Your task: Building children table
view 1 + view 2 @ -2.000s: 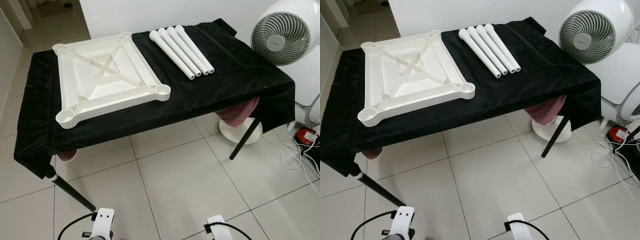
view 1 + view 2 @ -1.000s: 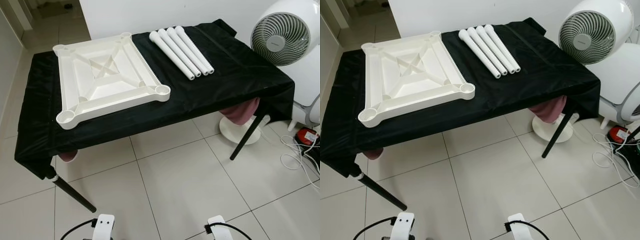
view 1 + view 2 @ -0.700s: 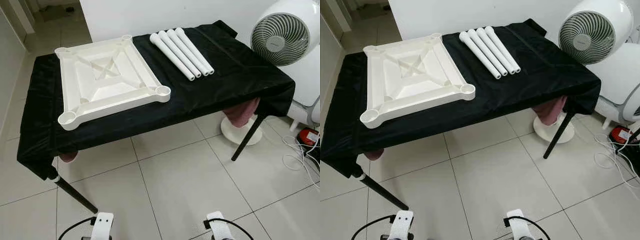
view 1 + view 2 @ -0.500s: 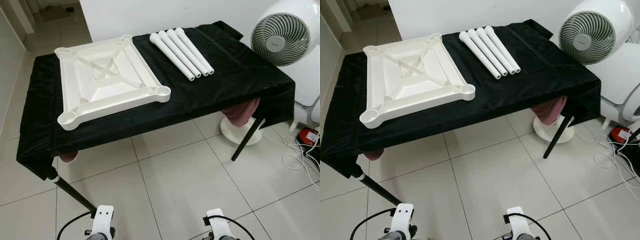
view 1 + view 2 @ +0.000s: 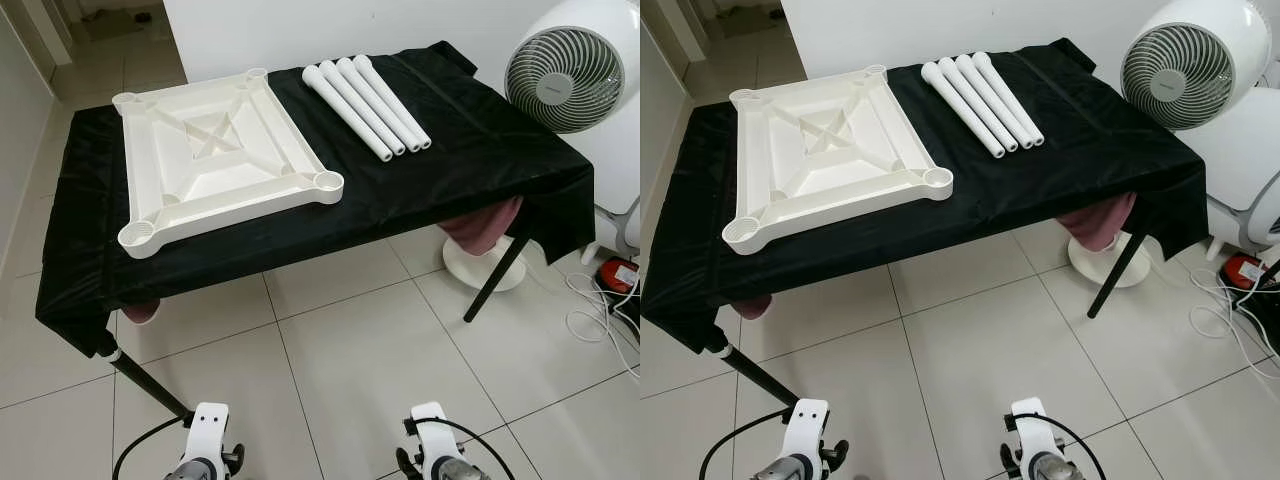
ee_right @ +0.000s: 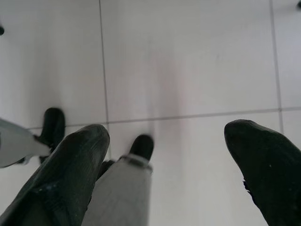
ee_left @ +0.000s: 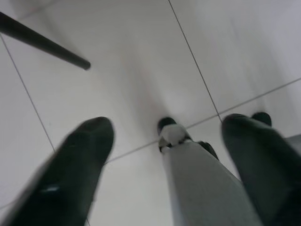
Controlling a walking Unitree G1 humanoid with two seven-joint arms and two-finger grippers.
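One white plastic tabletop (image 5: 222,160) lies upside down on a black-draped table (image 5: 470,150), toward the 10 o'clock part of the cloth; ribs cross in an X at its middle. Four round leg sockets, one at each corner, open upward. Four white legs (image 5: 366,106) lie side by side, touching, at about 2 o'clock of the tabletop, near it but apart, ends pointing toward the front edge. None is fitted in a socket.

Two black table legs show under the cloth, one at each front corner. Pink cloth (image 5: 484,224) hangs out beneath the right end, a smaller bit under the left. At 2 o'clock, past the table end, stand two white fans; the nearer one (image 5: 570,65) shows its round grille. Red plug block and white cords (image 5: 1240,290) on the tiles at 3 o'clock.

Both arms hang low over pale floor tiles, well short of the table. Left gripper (image 7: 167,150): two black fingers spread wide, nothing between them. Right gripper (image 6: 167,155): the same, wide and holding nothing.
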